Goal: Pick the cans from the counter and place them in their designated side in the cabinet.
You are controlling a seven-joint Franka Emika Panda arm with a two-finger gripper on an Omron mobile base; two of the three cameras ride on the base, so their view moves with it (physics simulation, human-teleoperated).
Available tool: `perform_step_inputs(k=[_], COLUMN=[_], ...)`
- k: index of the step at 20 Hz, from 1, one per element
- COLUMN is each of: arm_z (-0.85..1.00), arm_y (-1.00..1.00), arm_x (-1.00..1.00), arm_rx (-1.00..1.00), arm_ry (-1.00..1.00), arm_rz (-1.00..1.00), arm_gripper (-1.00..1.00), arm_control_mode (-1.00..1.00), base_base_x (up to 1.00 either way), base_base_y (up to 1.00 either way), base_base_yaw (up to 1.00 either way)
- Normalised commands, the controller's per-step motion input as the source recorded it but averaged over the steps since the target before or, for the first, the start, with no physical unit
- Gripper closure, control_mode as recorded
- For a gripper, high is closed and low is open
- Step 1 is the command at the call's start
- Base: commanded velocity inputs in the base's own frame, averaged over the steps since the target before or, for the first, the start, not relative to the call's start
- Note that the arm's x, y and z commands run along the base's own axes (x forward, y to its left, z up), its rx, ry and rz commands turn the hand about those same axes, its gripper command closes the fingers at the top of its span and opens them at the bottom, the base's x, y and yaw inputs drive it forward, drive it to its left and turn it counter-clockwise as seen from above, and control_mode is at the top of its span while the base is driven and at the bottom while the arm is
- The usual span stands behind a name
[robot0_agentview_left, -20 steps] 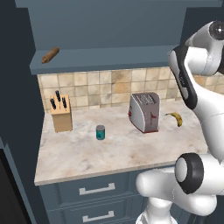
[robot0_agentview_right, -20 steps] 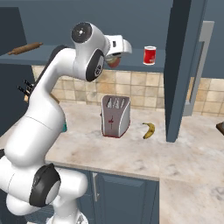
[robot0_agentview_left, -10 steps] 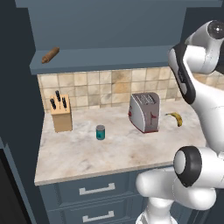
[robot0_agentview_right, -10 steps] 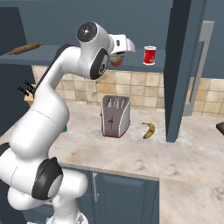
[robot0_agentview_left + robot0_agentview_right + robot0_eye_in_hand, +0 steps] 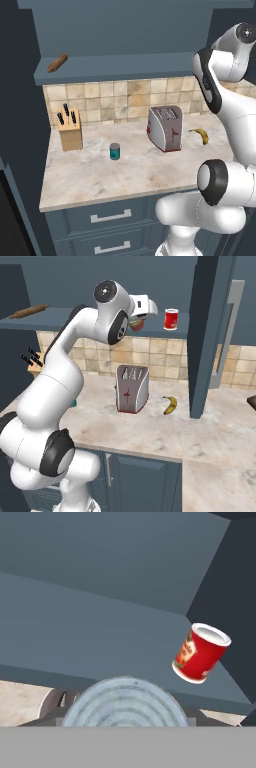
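The arm rises from its base at the counter (image 5: 95,180) front and reaches up to shelf height, where the gripper (image 5: 137,322) is closed on the shorter can (image 5: 125,702); in the hand view the can's ribbed grey metal top sits directly before the camera, and in the right base view its reddish body shows just under the hand. The held can is level with the front edge of the cabinet (image 5: 125,30) shelf board, to the left of the red can with white bands (image 5: 171,319), which stands upright on the shelf near the right-hand side wall. On the counter below, the teal can (image 5: 115,151) stands upright in open worktop, between the knife block (image 5: 69,131) at the left and the toaster (image 5: 165,128) at the right. A banana (image 5: 200,134) lies just right of the toaster. At the far left end of the shelf board a rolling pin (image 5: 57,63) lies on its side.
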Motion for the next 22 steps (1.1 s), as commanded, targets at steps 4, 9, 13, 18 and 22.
perform_step_inputs(k=[4,9,13,18,22], arm_z=[0.0,0.0,0.0,0.0,0.0], arm_y=[-0.08,-0.07,-0.07,-0.08,-0.12], arm_x=[0.16,0.17,0.19,0.16,0.14], arm_rx=[0.0,0.0,0.0,0.0,0.0], arm_ry=[0.03,0.05,0.07,0.06,0.03], arm_rz=[0.0,0.0,0.0,0.0,0.0], arm_gripper=[1.0,1.0,1.0,1.0,1.0], arm_control_mode=[-1.0,-1.0,-1.0,-1.0,-1.0], base_base_x=[0.0,0.0,0.0,0.0,0.0], base_base_y=[0.0,0.0,0.0,0.0,0.0], base_base_yaw=[0.0,0.0,0.0,0.0,0.0])
